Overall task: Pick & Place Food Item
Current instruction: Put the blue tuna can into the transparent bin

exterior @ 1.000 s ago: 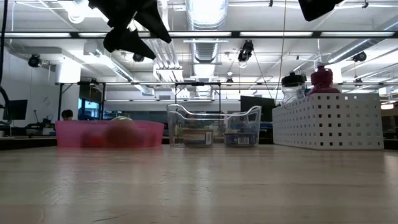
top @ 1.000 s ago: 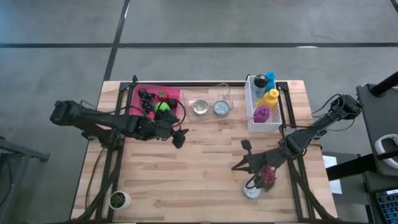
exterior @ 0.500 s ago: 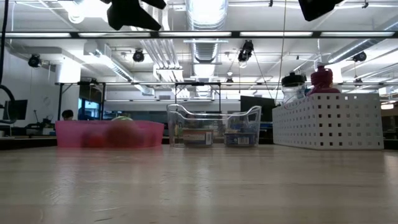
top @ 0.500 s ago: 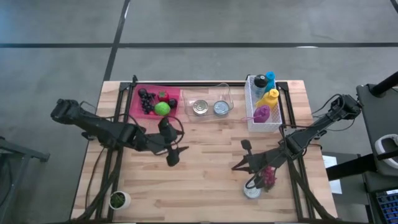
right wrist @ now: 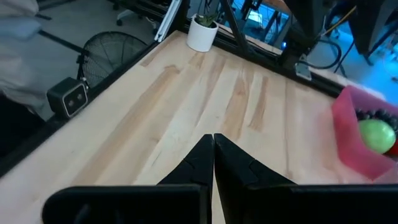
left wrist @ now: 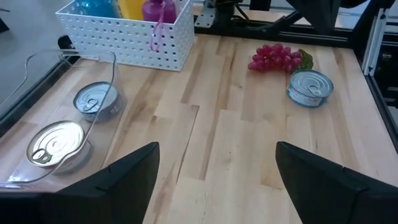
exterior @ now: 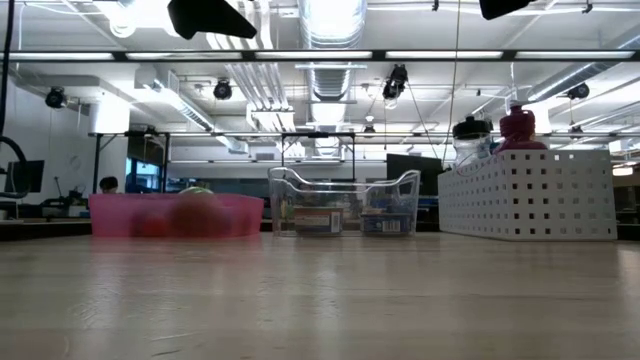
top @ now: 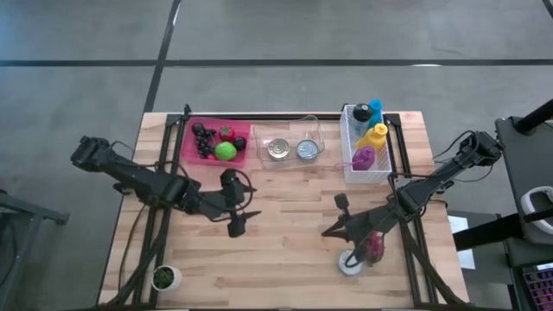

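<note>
- We see left gripper spread wide, empty, mid-frame in the high view.
- Right gripper pinched closed, lower right, beside grapes and can.

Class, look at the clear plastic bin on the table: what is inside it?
Two round tins lie in the clear bin: one tin on the side toward the pink tray, the other tin toward the white basket. Anything beneath them is hidden.
</note>
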Available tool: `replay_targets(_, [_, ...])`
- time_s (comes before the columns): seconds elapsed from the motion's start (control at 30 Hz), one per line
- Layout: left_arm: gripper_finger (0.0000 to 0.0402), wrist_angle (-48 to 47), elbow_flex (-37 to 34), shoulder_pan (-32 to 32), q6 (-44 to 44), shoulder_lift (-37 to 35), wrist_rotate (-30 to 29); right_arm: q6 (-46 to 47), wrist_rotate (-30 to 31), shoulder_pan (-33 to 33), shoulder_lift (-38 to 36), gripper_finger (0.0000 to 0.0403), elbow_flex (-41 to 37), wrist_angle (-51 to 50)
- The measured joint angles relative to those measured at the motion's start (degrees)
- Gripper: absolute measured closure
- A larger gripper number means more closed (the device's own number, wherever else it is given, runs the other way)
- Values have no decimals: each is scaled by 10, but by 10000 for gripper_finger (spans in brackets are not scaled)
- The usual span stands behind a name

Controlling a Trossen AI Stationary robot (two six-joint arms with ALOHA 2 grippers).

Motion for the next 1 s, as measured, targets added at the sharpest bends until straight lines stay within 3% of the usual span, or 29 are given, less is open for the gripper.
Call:
replay_targets(0.17, [74,0,0,0,0,0,0,53,-11,0,0,394,0,-5])
replay_targets(0.37, [82,0,0,0,0,0,-1,125,-106,3,0,394,0,-9])
replay_targets(0.7, [95,0,0,0,0,0,-1,318,-112,16,45,394,0,-140])
replay_targets(0.9, [99,0,0,0,0,0,-1,350,-251,17,113,394,4,-148])
replay_targets(1.0, [98,0,0,0,0,0,-1,353,-287,17,142,394,6,-152])
